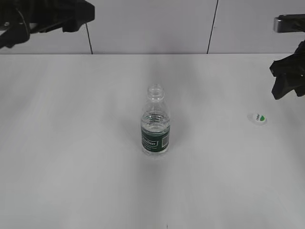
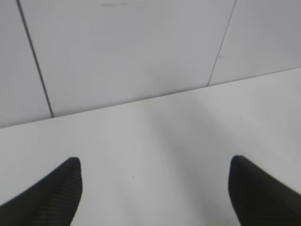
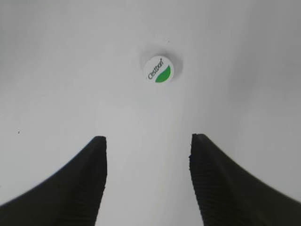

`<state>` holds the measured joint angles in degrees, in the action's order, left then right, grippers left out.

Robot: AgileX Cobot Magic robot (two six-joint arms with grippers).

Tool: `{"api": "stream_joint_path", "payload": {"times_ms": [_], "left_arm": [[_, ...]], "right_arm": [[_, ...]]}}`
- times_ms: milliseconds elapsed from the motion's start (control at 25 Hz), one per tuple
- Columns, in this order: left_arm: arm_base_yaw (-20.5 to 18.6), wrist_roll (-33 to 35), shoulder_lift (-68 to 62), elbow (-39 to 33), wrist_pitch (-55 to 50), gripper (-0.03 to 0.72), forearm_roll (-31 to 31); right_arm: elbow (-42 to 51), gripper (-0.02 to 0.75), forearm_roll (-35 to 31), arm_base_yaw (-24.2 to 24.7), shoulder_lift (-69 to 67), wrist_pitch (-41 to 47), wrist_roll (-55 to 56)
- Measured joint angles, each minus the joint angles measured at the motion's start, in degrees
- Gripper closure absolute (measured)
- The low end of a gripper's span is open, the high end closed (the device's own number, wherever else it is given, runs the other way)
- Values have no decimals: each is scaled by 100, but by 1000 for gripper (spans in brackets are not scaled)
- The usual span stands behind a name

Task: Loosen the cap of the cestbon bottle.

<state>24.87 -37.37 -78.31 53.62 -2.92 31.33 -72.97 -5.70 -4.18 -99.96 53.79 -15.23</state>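
Just ahead of the open, empty right gripper (image 3: 146, 146), the cap (image 3: 158, 69) lies loose on the worktop (image 3: 56, 70) (light, small, likely slippery), best pinched across its rim.

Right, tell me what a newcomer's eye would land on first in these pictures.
First, the small clear plastic water bottle with a dark green label, upright and uncapped mid-table. Next, its small round white plastic cap with a green leaf mark, lying flat on the table well to the bottle's right, apart from it. The right gripper hangs open just short of the cap; the left gripper is open over bare white table.
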Motion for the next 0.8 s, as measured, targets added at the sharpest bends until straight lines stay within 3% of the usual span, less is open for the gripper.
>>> {"api": "stream_joint_path", "payload": {"times_ms": [200,320,560,800], "left_arm": [[-185,88,7,353,-1123,109,-225],[-414,674,7,602,-1699,110,-904],[-1314,2505,7,973,-2641,117,-2847],[-2220,3282,7,991,-3667,139,-3439]], "right_arm": [[0,311,-130,0,99,555,30],[0,311,-187,0,210,694,34],[0,311,-217,0,355,792,34],[0,311,-240,0,380,829,44]]}}
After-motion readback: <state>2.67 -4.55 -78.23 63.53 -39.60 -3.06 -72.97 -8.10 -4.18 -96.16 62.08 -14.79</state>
